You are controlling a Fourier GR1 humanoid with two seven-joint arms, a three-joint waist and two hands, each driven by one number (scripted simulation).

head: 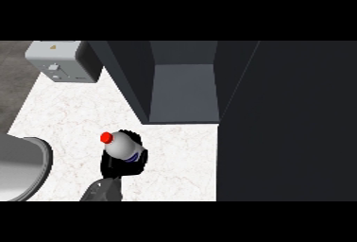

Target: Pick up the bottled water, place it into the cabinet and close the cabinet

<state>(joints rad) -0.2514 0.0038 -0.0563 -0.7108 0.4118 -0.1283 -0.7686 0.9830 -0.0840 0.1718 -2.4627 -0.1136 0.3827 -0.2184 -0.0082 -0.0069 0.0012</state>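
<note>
The left hand [124, 163] comes up from the lower edge on its grey forearm [97, 190], and its black fingers are curled round the bottled water [123, 145], grasping it by the lower body. The bottle is pale and rounded, with a red cap [106, 137] pointing up and to the left, so it sits tilted in the grasp. A dark blue mark shows on its side just above the fingers.

The bottle is held above the white marbled table [77, 118], down and to the left of the dark cabinet [181, 80]. The cabinet stands open; its grey inner floor [182, 92] shows between dark side walls, and its door [286, 118] fills the space to the cabinet's right as a broad dark panel. Bottle and cabinet are apart, with bare table between them.

Left of the cabinet, at the far edge of the table, stands a grey toaster [59, 61]. Well to the left of the bottle, the curved rim of a grey, rounded object shows.
</note>
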